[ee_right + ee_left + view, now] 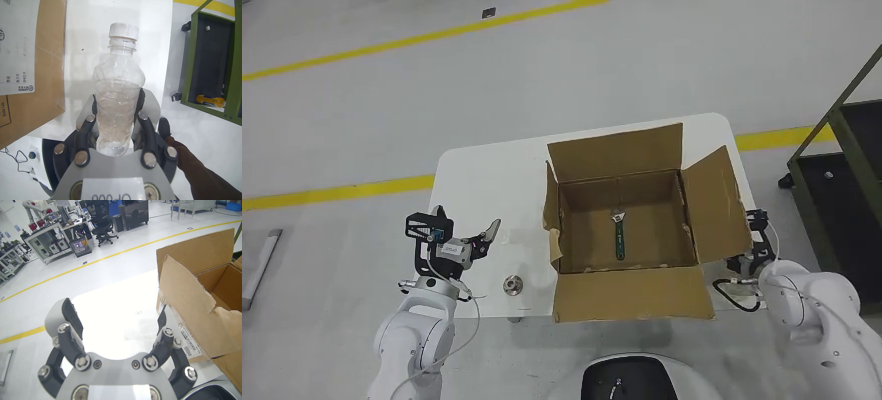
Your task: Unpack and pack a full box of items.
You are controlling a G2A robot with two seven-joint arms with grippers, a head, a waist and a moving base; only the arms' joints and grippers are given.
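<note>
An open cardboard box (634,230) stands on the white table (492,175), flaps spread, with a green-handled wrench (619,236) lying on its floor. My left gripper (470,232) hovers open over the table to the left of the box (198,298), nothing between its fingers (72,318). My right gripper (752,240) sits by the box's right flap near the table's front right corner. It is shut on a clear empty plastic bottle (118,98) with a white cap, held around the lower body. The box flap (32,62) lies beside the bottle.
A small round metal part (512,285) rests on the table near the front edge, left of the box. A green metal cart (842,170) stands right of the table, with an orange item (210,100) on its shelf. Bare table (117,306) stretches left of the box.
</note>
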